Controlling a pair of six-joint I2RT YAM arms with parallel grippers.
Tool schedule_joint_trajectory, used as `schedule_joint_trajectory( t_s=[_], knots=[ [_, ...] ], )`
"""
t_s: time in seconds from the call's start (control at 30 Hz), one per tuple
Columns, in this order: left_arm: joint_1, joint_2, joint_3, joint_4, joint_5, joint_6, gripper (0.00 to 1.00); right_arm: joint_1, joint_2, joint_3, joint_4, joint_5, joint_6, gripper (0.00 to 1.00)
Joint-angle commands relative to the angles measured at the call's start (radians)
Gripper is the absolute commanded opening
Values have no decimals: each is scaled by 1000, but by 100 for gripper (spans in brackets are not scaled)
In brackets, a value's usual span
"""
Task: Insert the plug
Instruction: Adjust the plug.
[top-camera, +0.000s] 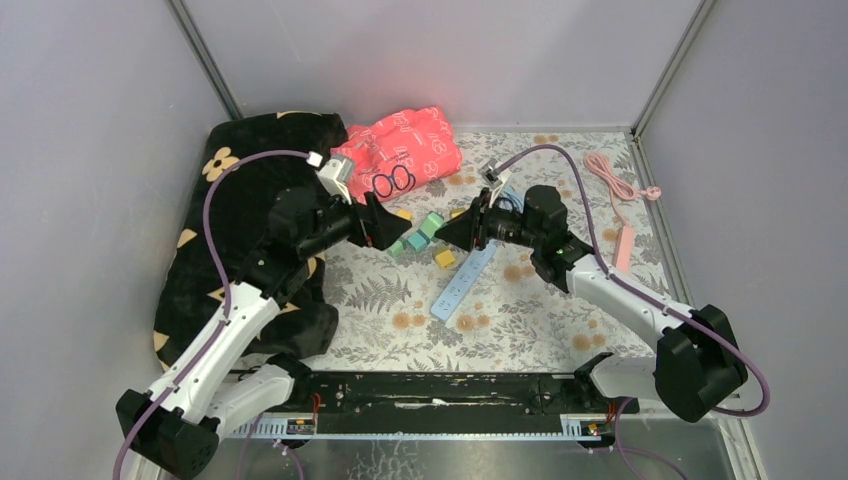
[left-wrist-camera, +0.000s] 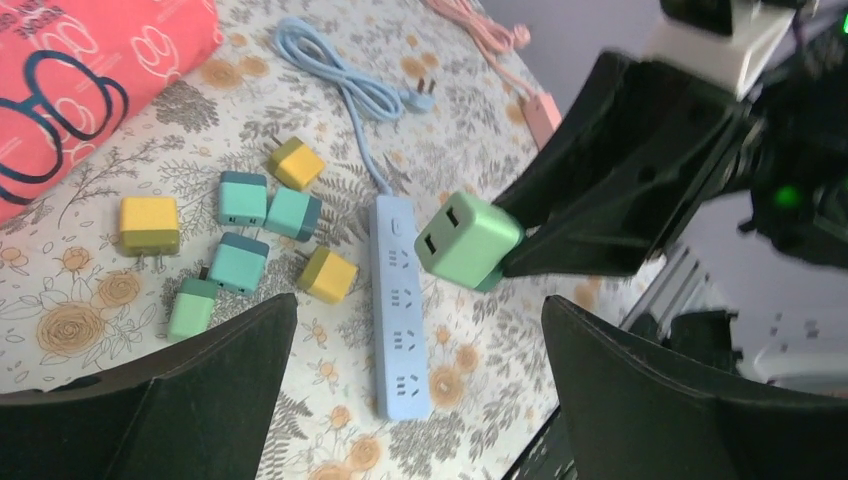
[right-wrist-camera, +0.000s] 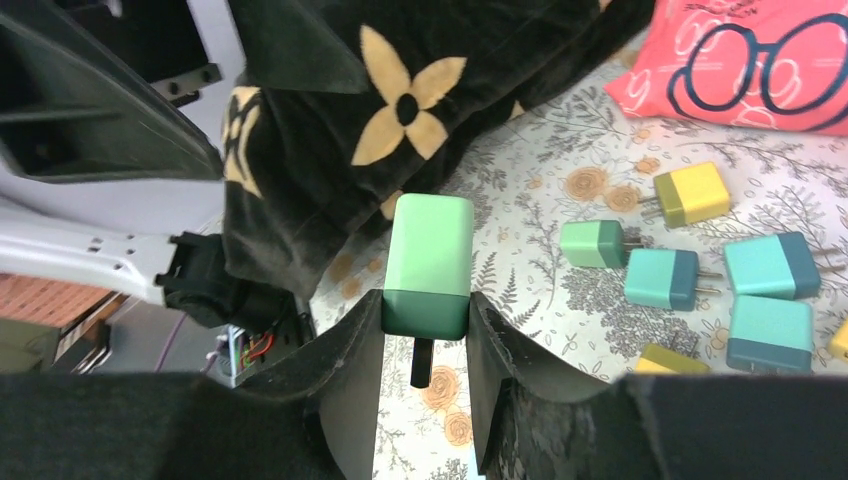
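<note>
Green plug (right-wrist-camera: 428, 265) sits clamped in the right gripper (right-wrist-camera: 425, 325) at centre frame, 1 prong showing below it; the left gripper (left-wrist-camera: 418, 325) gapes empty. Prongs should face 1 socket of the blue power strip (left-wrist-camera: 400, 300) squarely before pressing straight.

Light was soft and even, falling from overhead, so the table (top-camera: 520, 310) carried only faint shadows close under the arms. In the top view the red bag (top-camera: 400, 150) beyond the left jaws glowed and threw a pink bloom on the wall (top-camera: 430, 60) behind it. The left jaws filled the bottom of their own view as dark, blurred wedges, while the power strip (left-wrist-camera: 400, 300) ahead of them was sharp. The plug (right-wrist-camera: 430, 265) between the right jaws was crisp. The black blanket (right-wrist-camera: 420, 110) past it lost detail in shadow.
</note>
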Motion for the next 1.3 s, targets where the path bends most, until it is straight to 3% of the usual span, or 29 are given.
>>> schedule_joint_trajectory(
  t_s=[0.0, 0.3, 0.67, 1.07, 1.27],
  knots=[
    [7, 34, 59, -61, 156, 157, 100, -42, -26, 84, 1, -228, 2, 0],
    [6, 124, 146, -56, 383, 198, 97, -62, -9, 147, -27, -399, -9, 0],
    [5, 170, 139, -2, 579, 187, 61, -61, 23, 163, 57, -520, 49, 0],
    [-29, 197, 126, 35, 658, 177, 51, -60, 57, 165, 163, -574, 127, 0],
    [-43, 197, 119, 83, 696, 149, 38, -61, 68, 163, 198, -595, 152, 0]
  ],
)
